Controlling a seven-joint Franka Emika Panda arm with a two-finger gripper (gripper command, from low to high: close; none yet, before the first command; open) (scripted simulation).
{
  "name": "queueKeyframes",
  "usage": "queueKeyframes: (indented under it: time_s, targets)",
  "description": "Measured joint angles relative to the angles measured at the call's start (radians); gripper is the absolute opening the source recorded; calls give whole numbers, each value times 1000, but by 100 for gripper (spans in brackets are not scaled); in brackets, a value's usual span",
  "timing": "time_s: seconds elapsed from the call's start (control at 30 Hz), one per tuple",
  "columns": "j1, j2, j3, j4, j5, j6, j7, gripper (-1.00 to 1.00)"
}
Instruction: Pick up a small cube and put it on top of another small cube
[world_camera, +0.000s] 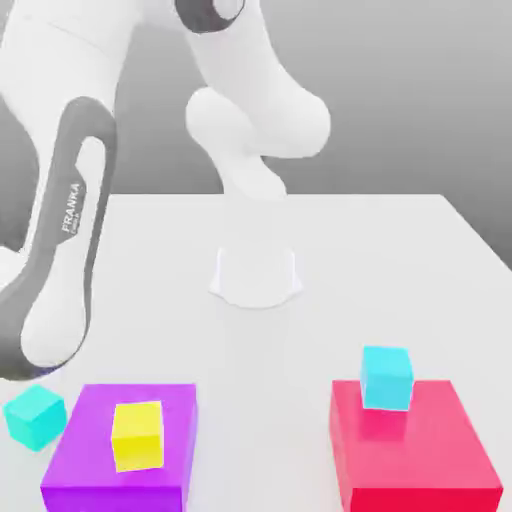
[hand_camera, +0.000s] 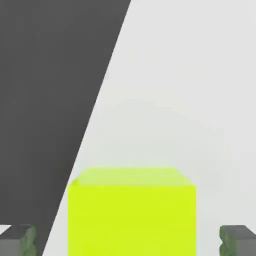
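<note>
In the hand view a yellow-green small cube (hand_camera: 132, 215) rests on the white table, right in front of the hand. My gripper (hand_camera: 129, 241) is open, with one fingertip (hand_camera: 20, 240) on each side of the cube and a gap between each and the cube's faces. In the exterior view a yellow small cube (world_camera: 137, 436) sits on a purple block (world_camera: 90, 460). A cyan small cube (world_camera: 387, 377) sits on a red block (world_camera: 420, 460). Another cyan cube (world_camera: 35, 415) lies on the table beside the purple block.
The arm's white and grey link (world_camera: 60, 240) reaches down the exterior view's left, ending above the cyan cube on the table. The arm's base (world_camera: 256, 272) stands mid-table. The white table (world_camera: 400, 260) runs back to a grey backdrop.
</note>
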Motion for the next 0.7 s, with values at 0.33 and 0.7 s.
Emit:
queueKeyframes:
  time_s: [0.33, 0.7]
  targets:
    - [19, -148, -31, -63, -37, -84, -2, -100]
    - [-17, -507, -75, -457, -125, -44, -223, -100]
